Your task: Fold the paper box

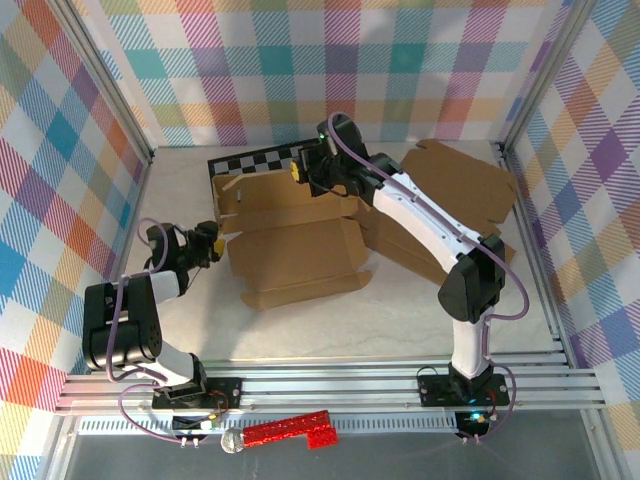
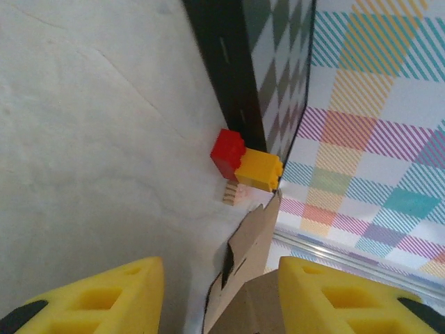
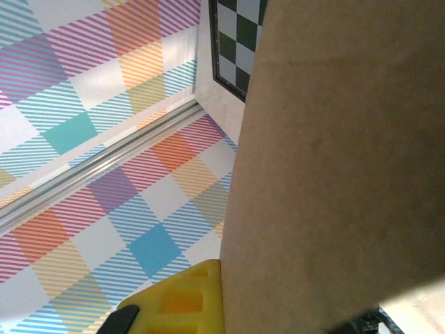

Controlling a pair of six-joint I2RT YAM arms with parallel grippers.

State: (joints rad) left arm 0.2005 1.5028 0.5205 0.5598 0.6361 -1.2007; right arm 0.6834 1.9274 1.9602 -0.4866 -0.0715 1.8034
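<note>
The paper box (image 1: 300, 255) is brown cardboard, lying partly unfolded in the middle of the table with its rear panel raised. My right gripper (image 1: 303, 172) reaches over to that rear panel and is shut on it. In the right wrist view one yellow finger (image 3: 184, 299) presses against the broad cardboard panel (image 3: 334, 174), which hides the other finger. My left gripper (image 1: 212, 243) is at the box's left end. It stands open with a side flap (image 2: 261, 243) upright between its yellow fingers, close to the right one and clear of the left one.
A second flat cardboard sheet (image 1: 460, 190) lies at the back right. A checkerboard strip (image 1: 265, 160) stands against the back wall. A red block (image 2: 228, 153), a yellow block (image 2: 259, 170) and a small wooden piece (image 2: 233, 193) sit by it. Plaid walls enclose the table.
</note>
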